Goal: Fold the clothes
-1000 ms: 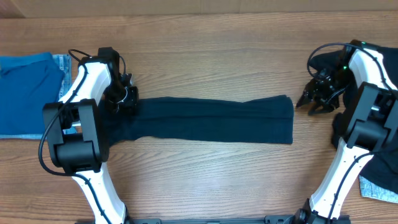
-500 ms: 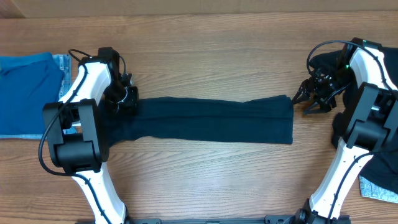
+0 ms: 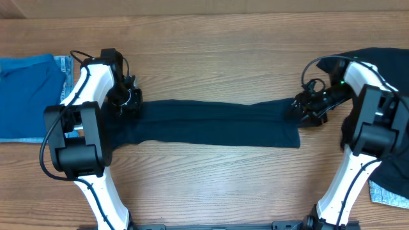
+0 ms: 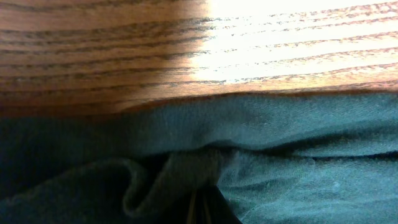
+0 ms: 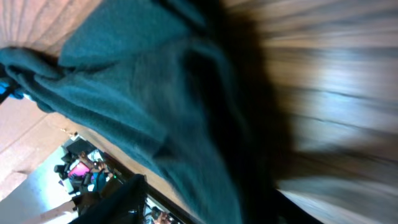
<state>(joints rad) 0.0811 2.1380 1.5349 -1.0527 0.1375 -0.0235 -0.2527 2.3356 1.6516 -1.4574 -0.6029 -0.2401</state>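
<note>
One of the clothes, a dark navy garment (image 3: 217,124), lies as a long folded strip across the middle of the table. My left gripper (image 3: 131,102) is shut on its left end; in the left wrist view the fingertips (image 4: 200,210) pinch a bunched fold of the fabric (image 4: 280,143). My right gripper (image 3: 298,107) sits over the strip's upper right corner. The right wrist view is blurred: navy fabric (image 5: 137,106) crosses its left and middle, with bare wood on the right, and one dark finger (image 5: 118,202) stands well off to the side, so the jaws look open around the cloth edge.
A bright blue garment (image 3: 25,96) lies at the far left on top of light denim (image 3: 62,64). A dark pile (image 3: 383,61) sits at the right edge, with more denim (image 3: 390,191) at the lower right. Bare wood (image 3: 211,51) lies behind the strip.
My right gripper has moved left from the bare table beside the strip onto its right end. The left arm and the garment's left end have stayed put.
</note>
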